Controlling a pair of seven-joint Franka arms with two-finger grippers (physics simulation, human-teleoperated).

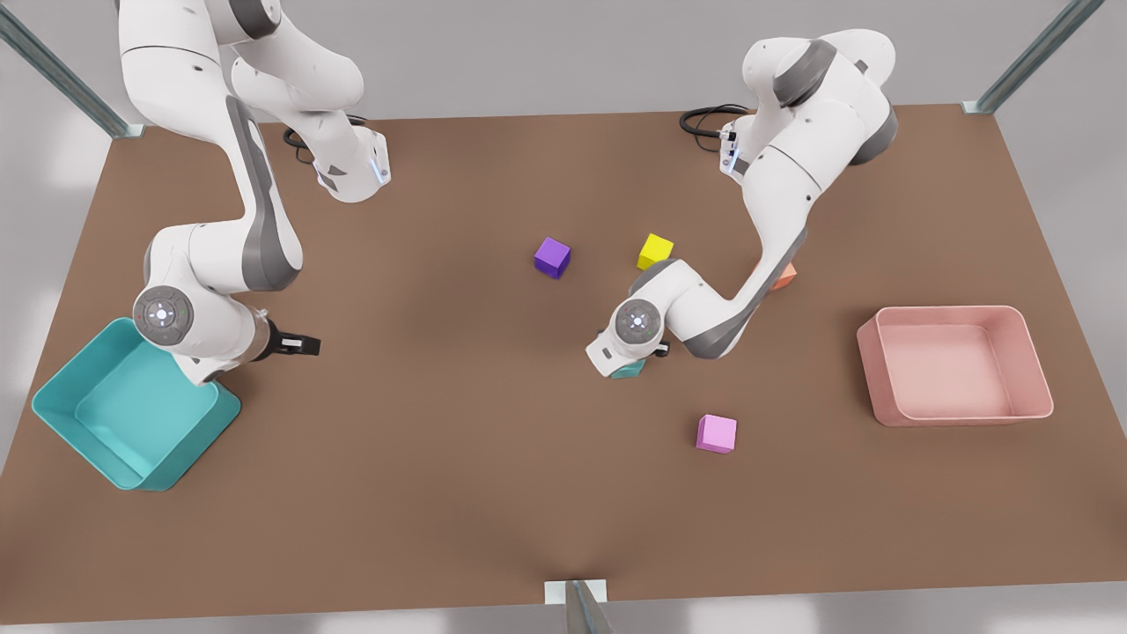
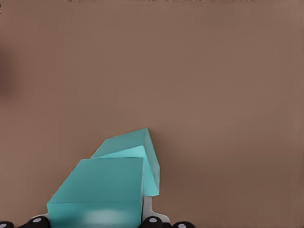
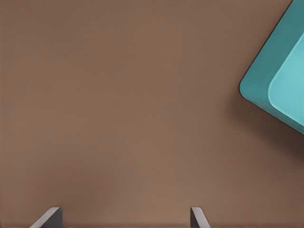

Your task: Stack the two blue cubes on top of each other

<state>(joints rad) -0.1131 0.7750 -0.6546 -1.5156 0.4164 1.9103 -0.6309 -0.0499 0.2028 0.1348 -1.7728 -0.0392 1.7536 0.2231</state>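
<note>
My left gripper (image 1: pixel 636 359), mid-desk, holds one blue cube (image 2: pixel 102 190) in its jaws directly over the second blue cube (image 2: pixel 137 152), which sits skewed beneath it. My right gripper (image 1: pixel 304 345) waits, jaws wide, beside the teal bin (image 1: pixel 62 396).

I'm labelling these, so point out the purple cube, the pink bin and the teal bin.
purple cube (image 1: pixel 552 256), front view, top face.
pink bin (image 1: pixel 1039 361), front view, its right rim.
teal bin (image 1: pixel 62 423), front view, near rim.
</note>
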